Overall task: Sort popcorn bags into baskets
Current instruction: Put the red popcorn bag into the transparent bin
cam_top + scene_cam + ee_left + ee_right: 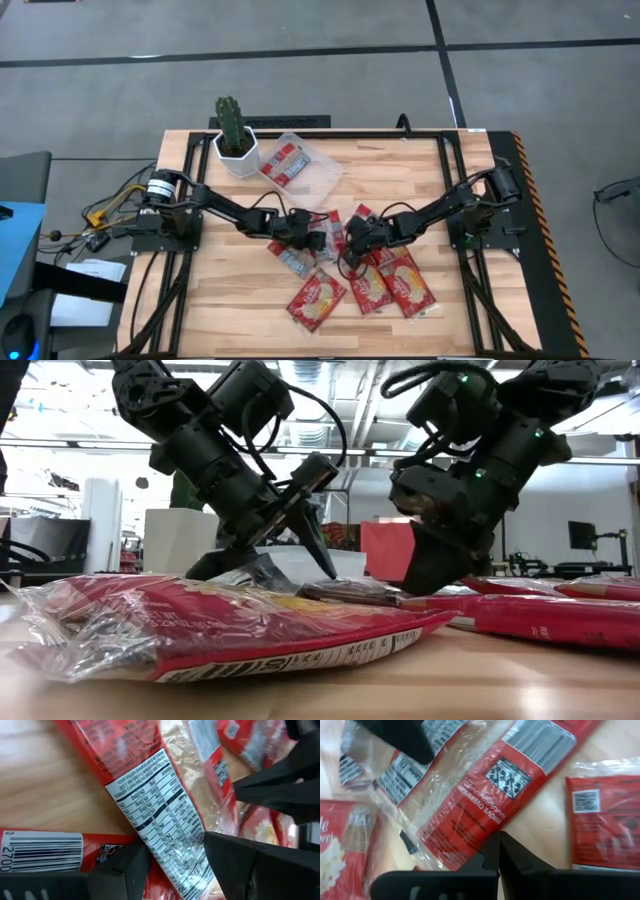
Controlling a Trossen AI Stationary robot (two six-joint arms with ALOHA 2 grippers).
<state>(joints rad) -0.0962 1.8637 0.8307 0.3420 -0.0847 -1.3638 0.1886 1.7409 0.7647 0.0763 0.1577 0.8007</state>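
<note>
The left gripper (300,228) is found low over the heap of popcorn bags (345,262) at mid-table, its fingers (125,870) parted and set astride one packet (165,820) lying label side up; a closed hold on it is not shown. The right gripper (352,238) is placed just beside it, fingers pressed together with nothing visibly between them, the tips lowered onto the same heap.

Beyond the left gripper, toward the far edge of the table, the clear basket (322,170) is seen with red packets already inside, next to a cactus pot (236,150).

Risks noted: the two grippers are judged close enough to collide if either is moved sideways. The packets overlap, so a neighbouring bag may be dragged along or two lifted at once. The shiny film may slip from a shallow pinch.

The overhead view gives the basket and the spread of bags, but not the finger gap. The left wrist view gives the straddled packet, and the right wrist view the meeting fingertips; neither shows the basket. The low view confirms both grippers are down at packet height.
</note>
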